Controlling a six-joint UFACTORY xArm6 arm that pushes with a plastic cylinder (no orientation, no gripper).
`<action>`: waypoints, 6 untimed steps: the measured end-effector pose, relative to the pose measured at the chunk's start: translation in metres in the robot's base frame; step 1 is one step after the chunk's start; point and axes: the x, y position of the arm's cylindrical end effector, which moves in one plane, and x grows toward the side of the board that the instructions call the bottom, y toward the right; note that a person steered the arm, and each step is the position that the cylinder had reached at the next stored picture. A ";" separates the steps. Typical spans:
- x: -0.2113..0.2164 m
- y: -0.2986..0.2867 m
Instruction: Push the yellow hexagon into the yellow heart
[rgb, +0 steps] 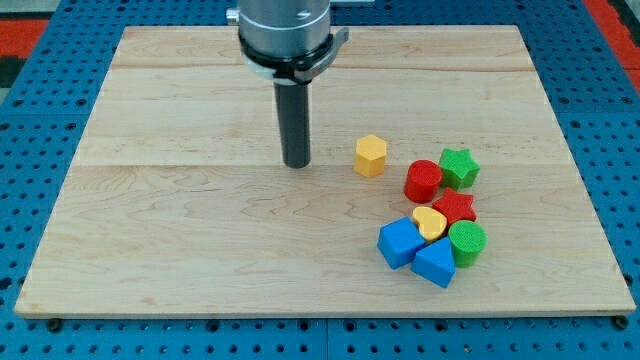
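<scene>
My tip (296, 164), a bare rod with no pincer to open or close, is sitting at nine o'clock of the small yellow plastic hexagon (370, 156); the yellow plastic heart (429, 222) is lying toward the hexagon's five o'clock.

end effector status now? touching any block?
My tip: bare rod, no jaws, holding nothing. Touching no block; it sits apart to the view's left of the yellow hexagon, yellow heart further down-right.

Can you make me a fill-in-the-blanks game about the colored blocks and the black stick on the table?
1. My tip is to the view's ____ of the yellow hexagon.
2. The yellow heart sits right next to the ____ star.
3. The green star touches the red ____.
4. There are ____ blue blocks.

Missing words: left; red; cylinder; two
</scene>
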 end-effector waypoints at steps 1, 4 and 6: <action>-0.028 0.046; 0.026 0.099; 0.045 0.100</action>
